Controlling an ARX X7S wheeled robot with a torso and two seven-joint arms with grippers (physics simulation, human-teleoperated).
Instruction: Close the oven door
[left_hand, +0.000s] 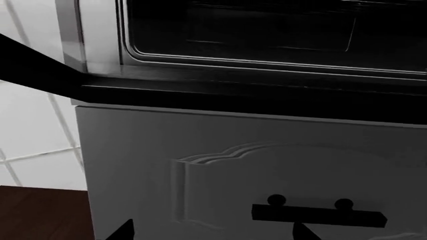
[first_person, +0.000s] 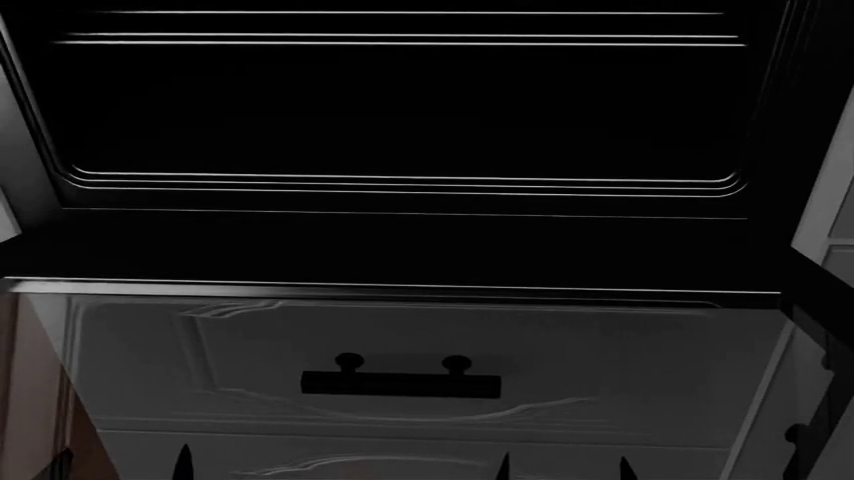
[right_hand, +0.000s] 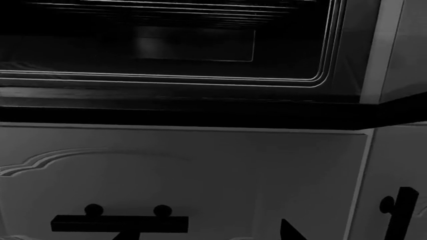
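Note:
The oven door (first_person: 400, 250) is a broad black panel hanging open below the dark oven cavity (first_person: 400, 100), where thin silvery rack lines show. Its pale front edge runs across the head view above a grey drawer. The wrist views show the oven door (left_hand: 267, 95) (right_hand: 187, 107) as a dark band. My left gripper (left_hand: 213, 236) is open in front of the drawer below the door, with only its two dark tips showing. My right gripper (right_hand: 207, 235) is open too, low before the same drawer. Neither touches the door. Dark fingertips (first_person: 183, 462) poke up at the head view's lower edge.
A grey drawer front (first_person: 200, 350) with a black bar handle (first_person: 400, 383) (left_hand: 319, 215) (right_hand: 120, 222) sits right under the door. A neighbouring grey cabinet (right_hand: 393, 165) with a black handle (right_hand: 400, 210) stands to the right. White tiles (left_hand: 33, 130) and a brown surface (left_hand: 40, 215) lie left.

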